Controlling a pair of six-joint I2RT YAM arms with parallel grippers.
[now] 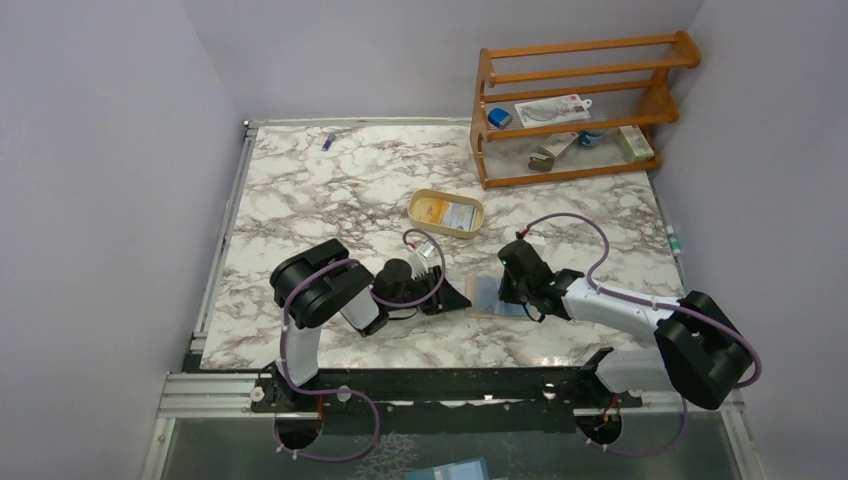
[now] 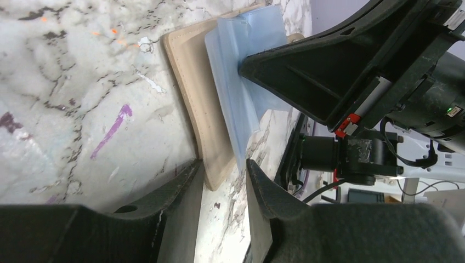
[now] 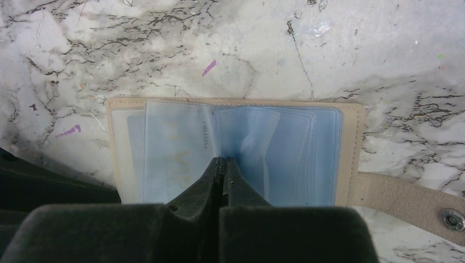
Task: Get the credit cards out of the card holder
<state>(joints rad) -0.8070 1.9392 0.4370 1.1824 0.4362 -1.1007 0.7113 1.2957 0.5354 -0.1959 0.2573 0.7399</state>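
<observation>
One blue sleeve (image 2: 236,71) of the open holder (image 2: 189,82), lying on the table (image 1: 330,200) with its long axis running arm to arm, is pinched by the right gripper (image 3: 222,164), fingers together, while the left gripper (image 2: 222,164), fingers apart, straddles its tan edge

A wooden rack (image 1: 486,100) holding small packets stood at the far right corner of the marble table (image 1: 320,190). An oval tan tray (image 1: 413,210) sat mid-table, and a small purple object (image 1: 327,142) lay near the far edge.
</observation>
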